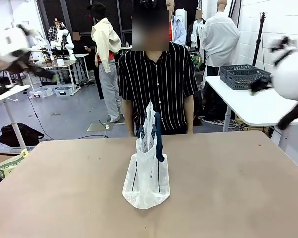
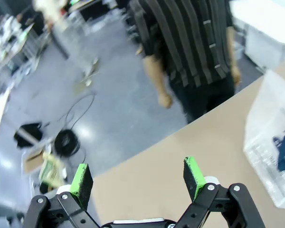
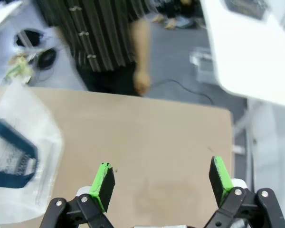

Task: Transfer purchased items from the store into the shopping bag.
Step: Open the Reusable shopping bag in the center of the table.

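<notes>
The shopping bag (image 1: 146,178) stood upright at the middle of the table (image 1: 64,198). Its long axis was vertical, with the mouth and navy handles (image 1: 159,141) pointing up and a narrow face turned toward the robot's side. The left gripper (image 2: 138,178) was spread wide and held nothing, above bare tabletop well apart from the bag. The right gripper (image 3: 164,178) was likewise fully spread and held nothing. The tabletop was plain, matt brown. A person (image 1: 156,84) in a striped shirt stood at the far edge, arms down. Beyond lay a grey floor (image 1: 64,116) with loose cables, and a white table (image 1: 248,101) bearing dark lattice baskets (image 1: 243,77).
</notes>
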You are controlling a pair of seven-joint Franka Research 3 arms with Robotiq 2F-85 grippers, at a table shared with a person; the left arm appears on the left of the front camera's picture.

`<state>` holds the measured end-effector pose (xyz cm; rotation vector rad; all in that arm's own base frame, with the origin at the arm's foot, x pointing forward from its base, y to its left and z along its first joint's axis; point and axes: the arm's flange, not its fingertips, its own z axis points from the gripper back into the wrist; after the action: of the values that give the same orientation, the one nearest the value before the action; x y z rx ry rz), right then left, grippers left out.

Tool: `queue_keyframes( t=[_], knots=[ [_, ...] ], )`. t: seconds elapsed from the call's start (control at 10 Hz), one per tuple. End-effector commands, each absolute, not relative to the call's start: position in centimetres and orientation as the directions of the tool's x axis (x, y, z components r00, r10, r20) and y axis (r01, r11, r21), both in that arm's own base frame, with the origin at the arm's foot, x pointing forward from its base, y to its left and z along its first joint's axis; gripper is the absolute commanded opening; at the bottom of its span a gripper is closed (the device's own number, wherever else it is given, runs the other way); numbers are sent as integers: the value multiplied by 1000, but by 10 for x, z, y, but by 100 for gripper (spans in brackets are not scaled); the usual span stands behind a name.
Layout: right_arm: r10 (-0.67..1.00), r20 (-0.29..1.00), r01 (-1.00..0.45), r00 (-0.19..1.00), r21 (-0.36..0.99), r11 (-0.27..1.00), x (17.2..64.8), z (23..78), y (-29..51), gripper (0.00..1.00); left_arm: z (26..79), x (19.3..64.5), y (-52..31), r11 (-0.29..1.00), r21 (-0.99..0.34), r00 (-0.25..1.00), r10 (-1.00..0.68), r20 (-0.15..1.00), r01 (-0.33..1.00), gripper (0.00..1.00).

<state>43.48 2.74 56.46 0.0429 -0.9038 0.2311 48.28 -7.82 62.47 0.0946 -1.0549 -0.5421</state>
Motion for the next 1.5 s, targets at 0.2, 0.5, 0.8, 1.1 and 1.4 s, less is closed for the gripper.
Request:
queue_keyframes(
  t=[0.2, 0.5, 0.8, 1.1, 1.4],
  knots=[
    [448, 745, -559, 494, -123, 820, 425, 591, 144, 100, 614, 542, -159, 757, 267, 293, -515, 805, 597, 100],
    [397, 768, -516, 503, -102, 850, 416, 595, 155, 100, 613, 518, -188, 762, 309, 284, -535, 796, 569, 100],
    [467, 702, -570, 538, -106, 815, 408, 590, 185, 100, 598, 530, -216, 797, 163, 348, -426, 835, 582, 100],
    [518, 660, -634, 544, -81, 769, 414, 589, 235, 100, 585, 563, -277, 686, 98, 389, -517, 762, 721, 100],
    [607, 588, -716, 534, -67, 695, 416, 565, 289, 100, 568, 585, -316, 620, 39, 445, -603, 662, 783, 100]
  ],
)
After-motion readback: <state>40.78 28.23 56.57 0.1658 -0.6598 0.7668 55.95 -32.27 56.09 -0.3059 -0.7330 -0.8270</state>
